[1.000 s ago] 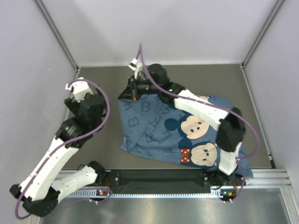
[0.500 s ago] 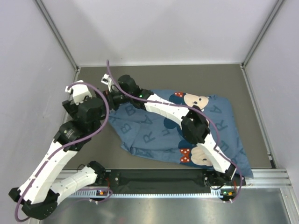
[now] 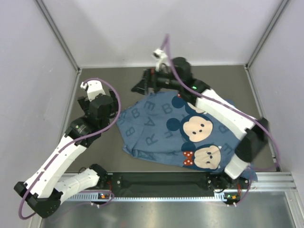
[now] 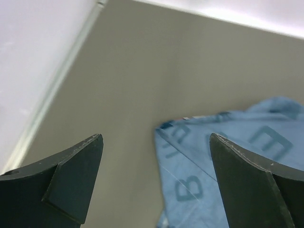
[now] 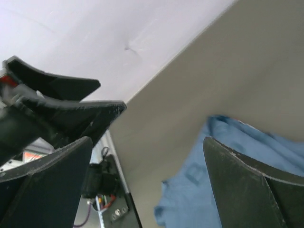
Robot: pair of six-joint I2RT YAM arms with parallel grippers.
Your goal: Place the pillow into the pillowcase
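- At the right gripper (image 3: pixel 141 86): released, spread wide, grasping nothing. Hangs at the far side of the worktop (image 3: pixel 102 78), just beyond the far left corner of the pillowcase (image 3: pixel 156 128).
- In its wrist view: that blue corner low and to the right between the fingers, touching neither, with bare worktop beyond.
- At the left gripper (image 4: pixel 156 137): likewise released and empty. Sits off the left edge of the pillowcase, near but apart, with the lettered edge ahead and to the right.
- Pillowcase itself: spread on the worktop, long axis running from far left to near right, near right end reaching the near edge of the worktop. Two mouse faces (image 3: pixel 197 126) plain on top, a third partly hidden under the right arm (image 3: pixel 223 111).
- Nearer the left end: little to choose, with the right gripper at the far corner and the left gripper at the side.
- As for the pillow: no cream fabric in any view. Judging by the plump, rounded lie of the case, probably inside already, but cannot tell for certain.
- Mouth of the case: cannot tell at which end.
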